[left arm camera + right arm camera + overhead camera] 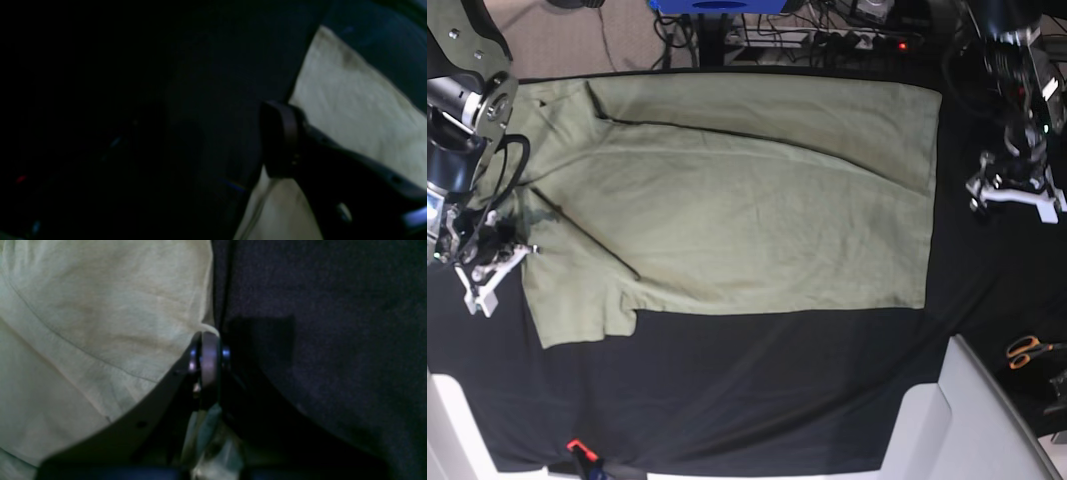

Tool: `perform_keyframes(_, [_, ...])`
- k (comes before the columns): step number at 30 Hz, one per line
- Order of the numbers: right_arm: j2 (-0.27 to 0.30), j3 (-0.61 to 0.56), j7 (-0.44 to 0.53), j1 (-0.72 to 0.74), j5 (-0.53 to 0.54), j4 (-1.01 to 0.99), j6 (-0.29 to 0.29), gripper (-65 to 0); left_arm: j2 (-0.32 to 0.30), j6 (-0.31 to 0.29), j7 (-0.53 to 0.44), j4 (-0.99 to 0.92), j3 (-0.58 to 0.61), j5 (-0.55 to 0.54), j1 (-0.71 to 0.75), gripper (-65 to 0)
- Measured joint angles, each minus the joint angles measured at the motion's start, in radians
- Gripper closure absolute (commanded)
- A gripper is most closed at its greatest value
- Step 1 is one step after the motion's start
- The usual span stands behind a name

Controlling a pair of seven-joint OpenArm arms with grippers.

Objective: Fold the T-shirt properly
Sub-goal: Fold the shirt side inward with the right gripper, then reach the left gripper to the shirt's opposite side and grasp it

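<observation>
The pale sage-green T-shirt (747, 200) lies with its far side folded over on the black table cloth (777, 390), collar end toward the left of the base view. My right gripper (512, 255) is at the shirt's left sleeve edge. In the right wrist view its fingers (209, 340) are pressed together on the fabric edge (100, 323), and pale cloth shows between them lower down. My left gripper (1012, 192) hovers over black cloth to the right of the shirt's hem. In the left wrist view one finger (280, 140) shows a bare pad, with the T-shirt (350, 100) behind it.
Orange-handled scissors (1027, 350) lie at the right edge. White bins stand at the front right (947, 420) and front left (447, 420). A small red-orange item (575, 445) sits near the front edge. Cables and a blue stand (717, 8) crowd the back.
</observation>
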Motion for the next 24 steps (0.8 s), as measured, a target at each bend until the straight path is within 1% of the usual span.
perform_keyframes(2, [0.0, 0.0, 0.0, 0.0, 0.0, 0.0, 0.0, -0.2, -0.004, 0.0, 0.057, -0.082, -0.002, 0.008, -0.065, -44.3])
perform_keyframes(4, [0.0, 0.0, 0.0, 0.0, 0.0, 0.0, 0.0, -0.2, -0.001, 0.001, 0.075, -0.152, 0.003, 0.007, -0.123, -43.8])
perform_keyframes(5, [-0.001, 0.0, 0.0, 0.0, 0.0, 0.0, 0.0, -0.2, -0.002, 0.001, 0.071, -0.178, 0.032, 0.002, -0.143, -43.6])
perform_keyframes(7, [-0.002, 0.0, 0.0, 0.0, 0.0, 0.0, 0.0, -0.2, -0.01, 0.004, 0.07, -0.208, 0.127, 0.007, -0.169, -43.4])
perform_keyframes(8, [-0.002, 0.0, 0.0, 0.0, 0.0, 0.0, 0.0, -0.2, -0.007, 0.003, 0.055, -0.208, 0.179, 0.011, -0.176, -43.4])
perform_keyframes(9, [-0.002, 0.0, 0.0, 0.0, 0.0, 0.0, 0.0, -0.2, -0.005, -0.003, 0.056, -0.207, 0.227, -0.001, -0.184, -43.4])
perform_keyframes(11, [-0.002, 0.0, 0.0, 0.0, 0.0, 0.0, 0.0, -0.2, 0.006, -0.01, 0.052, -0.206, 0.28, -0.003, -0.196, -43.4])
perform_keyframes(13, [-0.002, 0.0, 0.0, 0.0, 0.0, 0.0, 0.0, -0.2, 0.014, -0.01, 0.044, -0.212, 0.294, -0.004, -0.205, -43.4])
perform_keyframes(15, [-0.002, 0.0, 0.0, 0.0, -0.001, 0.0, 0.0, -0.2, 0.023, -0.011, 0.034, -0.23, 0.285, -0.007, -0.212, -43.4])
perform_keyframes(21, [-0.002, 0.0, 0.0, 0.0, -0.001, 0.0, 0.0, -0.2, 0.023, -0.019, 0.012, -0.307, 0.289, -0.009, -0.266, -43.3])
perform_keyframes(24, [-0.002, 0.0, 0.0, 0.0, -0.001, 0.0, 0.0, -0.2, 0.024, -0.027, -0.05, -0.35, 0.29, -0.019, -0.278, -43.1])
